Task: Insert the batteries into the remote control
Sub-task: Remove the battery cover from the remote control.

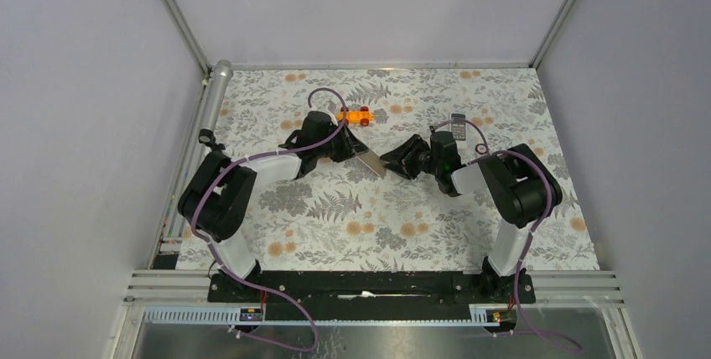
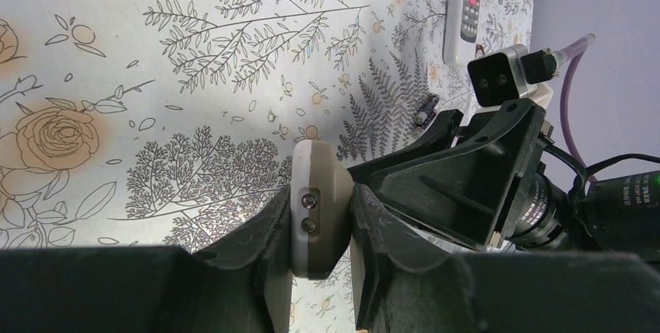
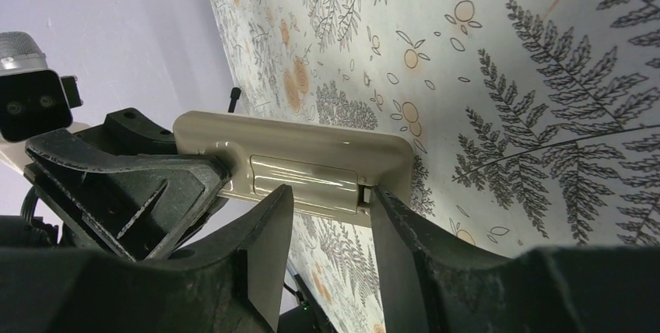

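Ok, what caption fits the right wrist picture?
Left gripper holds the remote control, back showing; right gripper open at its battery cover.

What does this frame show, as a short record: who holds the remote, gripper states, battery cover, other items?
left gripper: shut on the remote control, clamping one end
right gripper: open, fingertips against the remote's beige back, one over the battery cover, the other at its latch end
battery cover: appears in place, compartment hidden
white remote: lies untouched on the floral table
small orange toy car: on the table behind the left arm
small dark piece: on the table, apart from both grippers
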Controlling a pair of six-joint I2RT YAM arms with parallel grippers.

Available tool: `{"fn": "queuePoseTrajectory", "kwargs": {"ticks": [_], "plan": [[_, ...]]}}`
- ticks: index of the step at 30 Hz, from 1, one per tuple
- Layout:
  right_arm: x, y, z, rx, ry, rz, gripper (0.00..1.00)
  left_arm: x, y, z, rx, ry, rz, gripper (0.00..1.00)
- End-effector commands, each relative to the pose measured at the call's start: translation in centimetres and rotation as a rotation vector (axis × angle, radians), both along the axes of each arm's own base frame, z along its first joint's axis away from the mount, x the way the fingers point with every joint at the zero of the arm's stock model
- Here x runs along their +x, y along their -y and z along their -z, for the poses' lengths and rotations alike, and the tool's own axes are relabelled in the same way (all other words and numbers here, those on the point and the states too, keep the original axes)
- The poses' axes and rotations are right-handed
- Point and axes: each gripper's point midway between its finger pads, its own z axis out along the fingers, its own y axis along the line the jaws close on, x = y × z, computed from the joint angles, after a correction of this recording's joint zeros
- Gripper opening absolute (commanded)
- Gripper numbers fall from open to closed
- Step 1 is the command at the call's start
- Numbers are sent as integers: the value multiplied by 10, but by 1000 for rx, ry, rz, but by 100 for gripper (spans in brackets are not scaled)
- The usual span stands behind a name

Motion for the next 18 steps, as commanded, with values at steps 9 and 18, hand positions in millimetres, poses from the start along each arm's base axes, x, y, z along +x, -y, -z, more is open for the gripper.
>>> {"fn": "queuePoseTrajectory", "kwargs": {"ticks": [9, 18], "plan": [[-3, -22, -3, 102, -5, -63, 60, -4, 11, 4, -42, -4, 55, 0], [1, -38, -43, 346, 164, -115, 58, -14, 19, 16, -56, -75, 99, 0]]}}
